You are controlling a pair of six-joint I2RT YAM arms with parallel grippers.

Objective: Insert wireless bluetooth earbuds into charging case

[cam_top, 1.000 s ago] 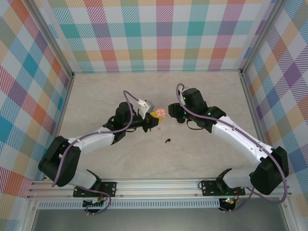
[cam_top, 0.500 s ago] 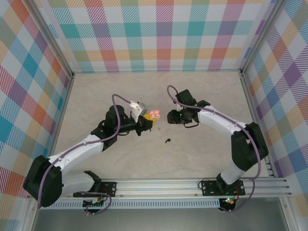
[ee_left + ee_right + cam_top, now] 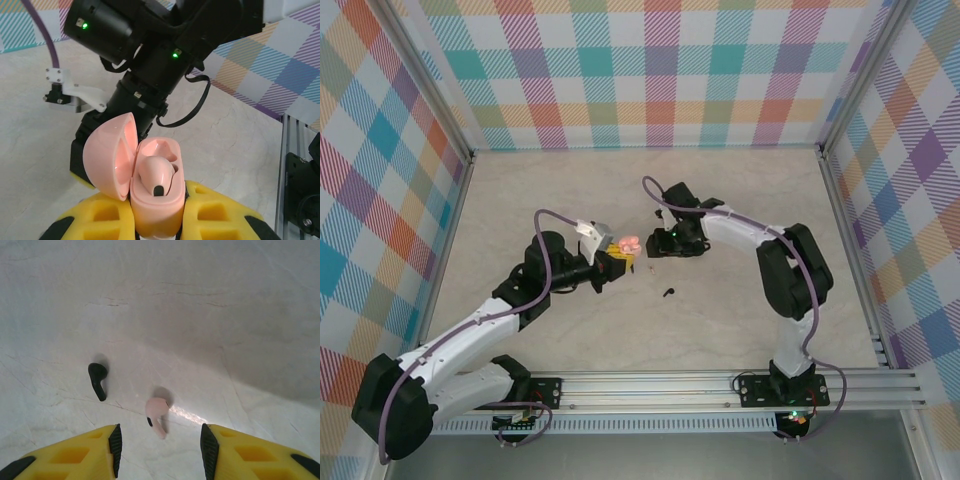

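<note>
Up near the middle of the table (image 3: 520,200), the left gripper (image 3: 616,260) is clamped on a pink charging case (image 3: 156,202), with its yellow pads (image 3: 215,215) squeezing it from both sides. The lid (image 3: 111,156) is flipped open to the left. From the left wrist cam you can see one pink earbud (image 3: 156,175) sitting in its socket, and the socket next to it is empty. The right gripper (image 3: 160,446) sits just beyond the case, jaws about half open and holding nothing. Through that gap the right wrist cam shows a second pink earbud (image 3: 157,416) lying loose on the table, with a black earbud (image 3: 97,380) near it on the left, not touching it
</note>
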